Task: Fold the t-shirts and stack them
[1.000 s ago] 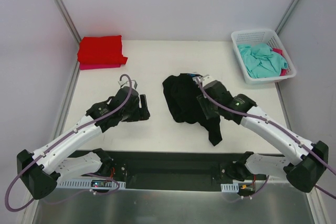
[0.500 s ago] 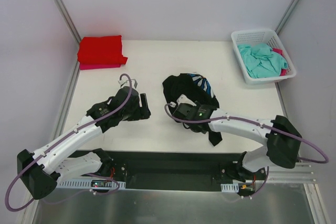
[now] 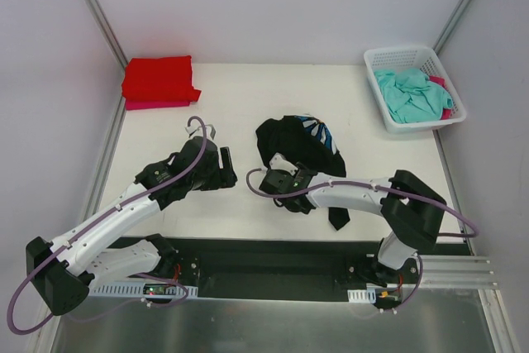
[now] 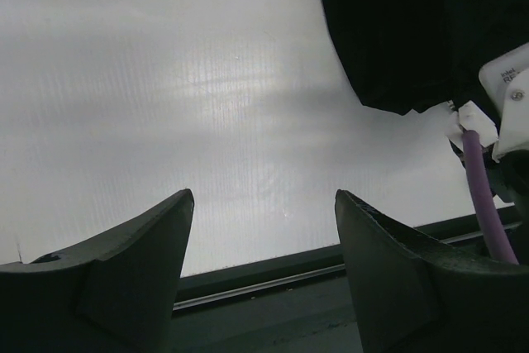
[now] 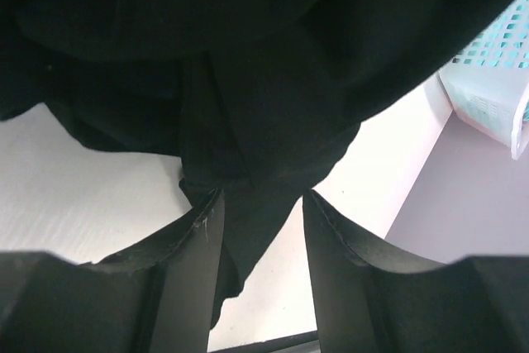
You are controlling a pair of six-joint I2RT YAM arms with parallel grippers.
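Nearest the camera, low in the overhead view, a dark mounting rail (image 3: 273, 255) is seen running across the table's near edge. Just beyond it, left of centre, the left gripper (image 3: 225, 168) is held well above the bare white table (image 3: 240, 93). Its jaws are spread wide and nothing is between them. In its wrist view only tabletop is framed between the fingers (image 4: 140, 262), and the black t-shirt (image 4: 397, 31) is seen at the upper right, clear of the tips.

At the centre of the overhead frame the right gripper (image 3: 271, 179) is set against the near-left edge of that crumpled shirt. In the right wrist view its jaws are shown about half apart. A fold of black cloth is lying in the gap, with table showing beside the fold, and no firm pinch can be made out. The daisy print (image 3: 318, 131) is turned up on the shirt's far side.

Farther back, at the upper left, a folded red t-shirt (image 3: 159, 78) is stacked on a pink t-shirt (image 3: 153, 105), well apart from both grippers. At the upper right, a teal t-shirt (image 3: 409, 93) is heaped in a white basket (image 3: 397, 55).
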